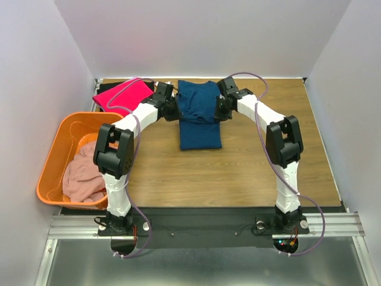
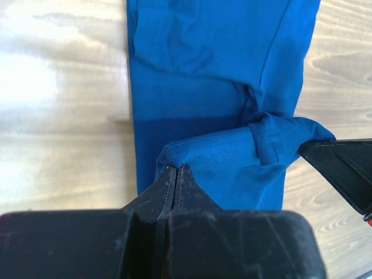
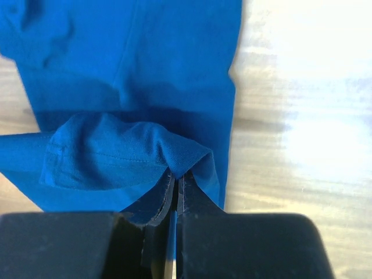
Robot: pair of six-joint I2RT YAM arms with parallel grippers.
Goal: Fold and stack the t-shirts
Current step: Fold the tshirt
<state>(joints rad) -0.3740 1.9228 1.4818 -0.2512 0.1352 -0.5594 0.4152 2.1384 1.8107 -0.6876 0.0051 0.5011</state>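
The navy t-shirt [image 1: 200,134] lies in a narrow folded strip at the far middle of the table [image 1: 250,167]. The left gripper [image 2: 176,170] and right gripper [image 3: 176,174] each pinch its raised hemmed edge. A bright pink t-shirt [image 1: 122,95] lies far left.

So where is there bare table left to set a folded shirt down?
Bare wood: right of the right arm to the wall, and between the blue shirt and the arm bases. Crowded: the far left, with the pink shirt and orange basket.
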